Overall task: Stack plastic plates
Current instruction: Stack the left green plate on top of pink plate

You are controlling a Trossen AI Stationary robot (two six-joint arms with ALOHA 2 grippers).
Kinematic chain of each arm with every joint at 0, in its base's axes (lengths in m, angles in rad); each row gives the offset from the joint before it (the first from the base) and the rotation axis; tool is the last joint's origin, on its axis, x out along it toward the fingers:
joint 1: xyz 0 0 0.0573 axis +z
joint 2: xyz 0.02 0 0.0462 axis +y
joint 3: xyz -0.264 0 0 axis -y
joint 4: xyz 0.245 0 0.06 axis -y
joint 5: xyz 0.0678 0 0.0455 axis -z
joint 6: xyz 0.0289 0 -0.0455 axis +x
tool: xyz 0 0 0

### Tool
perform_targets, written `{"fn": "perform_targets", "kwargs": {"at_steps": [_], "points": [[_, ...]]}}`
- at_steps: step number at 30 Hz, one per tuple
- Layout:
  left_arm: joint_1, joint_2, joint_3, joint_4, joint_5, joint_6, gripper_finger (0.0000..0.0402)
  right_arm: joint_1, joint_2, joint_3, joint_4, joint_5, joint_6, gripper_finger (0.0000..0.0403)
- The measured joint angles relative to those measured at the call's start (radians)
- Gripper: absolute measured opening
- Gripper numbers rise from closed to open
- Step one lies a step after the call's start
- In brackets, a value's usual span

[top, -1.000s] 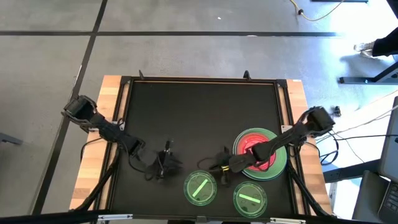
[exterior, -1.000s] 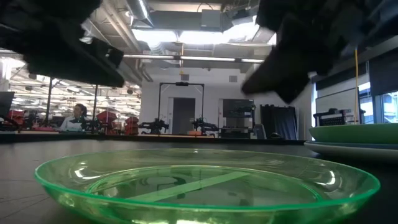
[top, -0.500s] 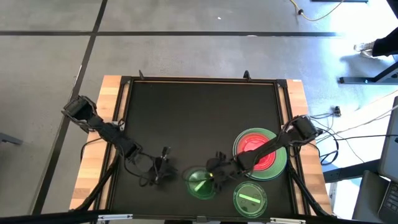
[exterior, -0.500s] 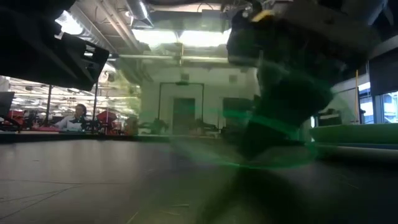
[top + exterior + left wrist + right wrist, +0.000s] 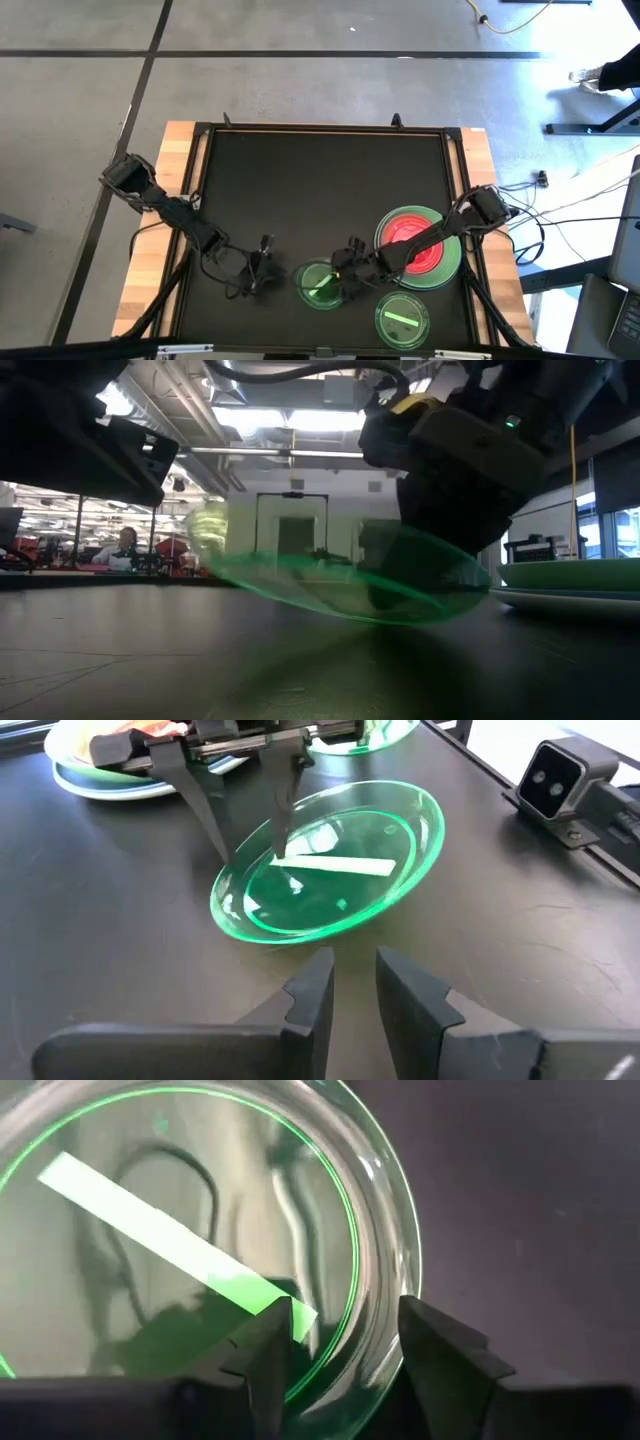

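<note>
The right tool has come in over the near small green plate within the last second and now pinches its rim, one finger inside the dish and one outside. The low view shows the plate tipped up, one edge off the bench, where it lay flat a second ago. So the pick-up has begun. The stack by the bench's right edge is probably its target. A second small green plate waits at the front edge. The left tool hovers just beside, fingers slightly parted, grasping nothing.
</note>
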Motion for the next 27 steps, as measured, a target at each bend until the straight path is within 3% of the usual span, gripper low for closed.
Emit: {"fn": "perform_targets", "kwargs": {"at_steps": [20,27], "points": [[0.001,0.0,0.0,-0.008,0.0,0.005,0.0072,-0.034,-0.005,0.161,-0.288,0.088,-0.072,0.0176],[0.001,0.0,0.0,-0.023,0.0,0.003,0.0072,-0.108,-0.005,0.098,-0.26,-0.011,-0.072,0.0176]]}}
